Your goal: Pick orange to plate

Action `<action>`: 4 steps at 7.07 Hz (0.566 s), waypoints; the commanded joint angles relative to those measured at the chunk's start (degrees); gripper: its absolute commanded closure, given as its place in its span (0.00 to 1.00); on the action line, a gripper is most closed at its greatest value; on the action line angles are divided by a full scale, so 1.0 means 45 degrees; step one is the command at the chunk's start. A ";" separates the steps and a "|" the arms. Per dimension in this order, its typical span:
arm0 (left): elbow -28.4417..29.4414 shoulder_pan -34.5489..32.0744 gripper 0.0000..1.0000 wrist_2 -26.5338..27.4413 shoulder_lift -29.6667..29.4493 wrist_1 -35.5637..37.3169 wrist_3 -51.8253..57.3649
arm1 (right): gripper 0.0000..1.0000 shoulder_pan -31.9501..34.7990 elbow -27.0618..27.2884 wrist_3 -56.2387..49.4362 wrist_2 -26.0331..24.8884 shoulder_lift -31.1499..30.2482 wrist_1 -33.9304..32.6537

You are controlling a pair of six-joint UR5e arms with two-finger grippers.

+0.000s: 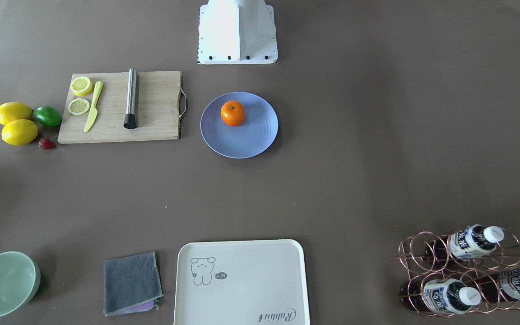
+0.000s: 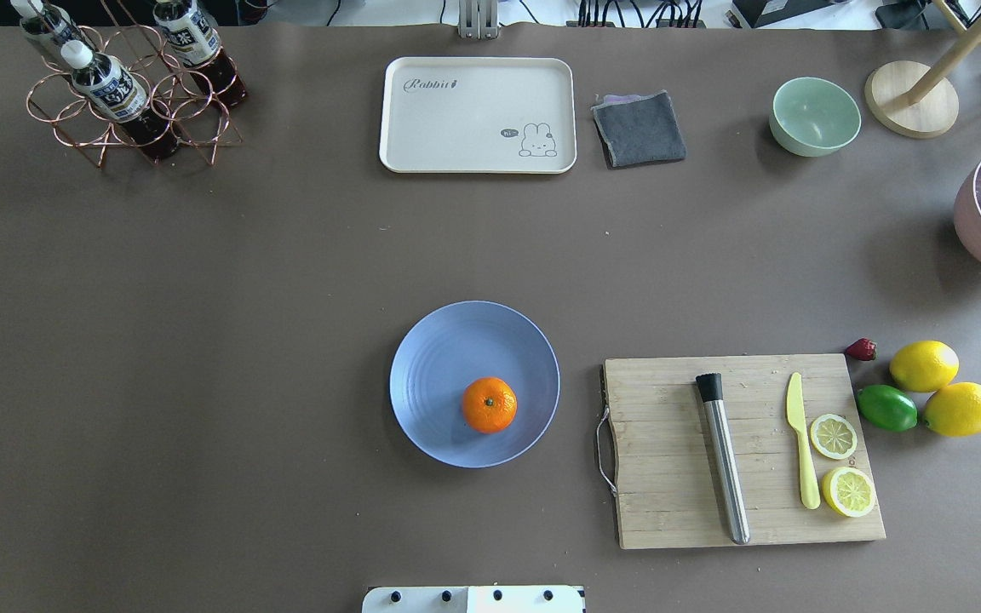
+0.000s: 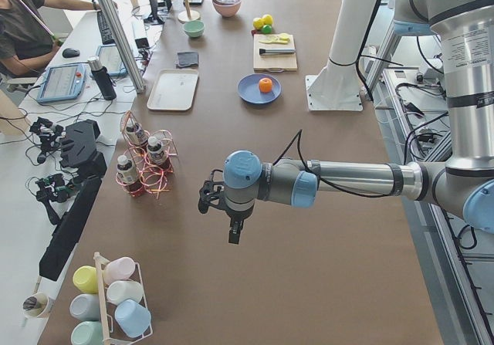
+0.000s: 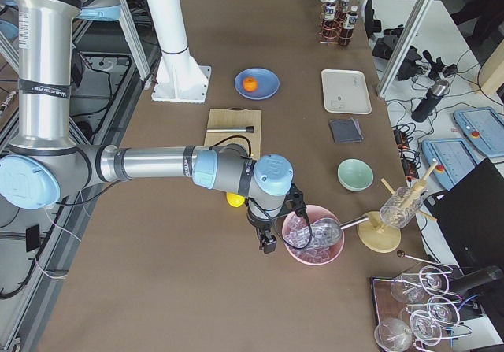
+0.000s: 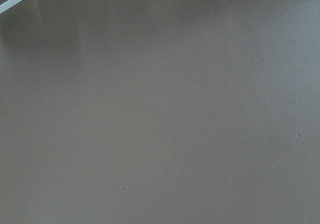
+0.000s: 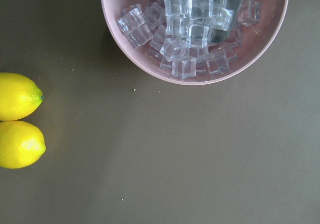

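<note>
The orange (image 1: 233,113) sits on the pale blue plate (image 1: 251,141), toward the plate's robot-side edge; the overhead view shows the orange (image 2: 490,405) and the plate (image 2: 439,358) mid-table. Neither gripper is near them. Only the left side view shows my left gripper (image 3: 233,229), which hangs over bare table far from the plate (image 3: 248,93); I cannot tell whether it is open or shut. Only the right side view shows my right gripper (image 4: 268,240), beside a pink ice bowl (image 4: 313,240); its state cannot be told either. Both wrist views show no fingers.
A cutting board (image 2: 746,451) with a steel muddler, yellow knife and lemon slices lies right of the plate, with two lemons (image 2: 925,366), a lime (image 2: 886,408) and a strawberry beyond. At the far edge are a cream tray (image 2: 478,115), grey cloth, mint bowl (image 2: 815,116) and bottle rack (image 2: 129,85).
</note>
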 commanded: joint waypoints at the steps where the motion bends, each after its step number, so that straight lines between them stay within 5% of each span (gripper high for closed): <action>1: -0.0002 -0.0009 0.03 0.0020 0.0025 -0.0011 0.0014 | 0.00 0.0001 -0.0015 -0.0002 -0.0003 -0.0020 0.0010; 4: -0.0002 -0.0009 0.03 0.0388 0.0005 -0.0011 0.0033 | 0.00 0.0001 -0.0015 -0.0002 -0.0003 -0.0079 0.0010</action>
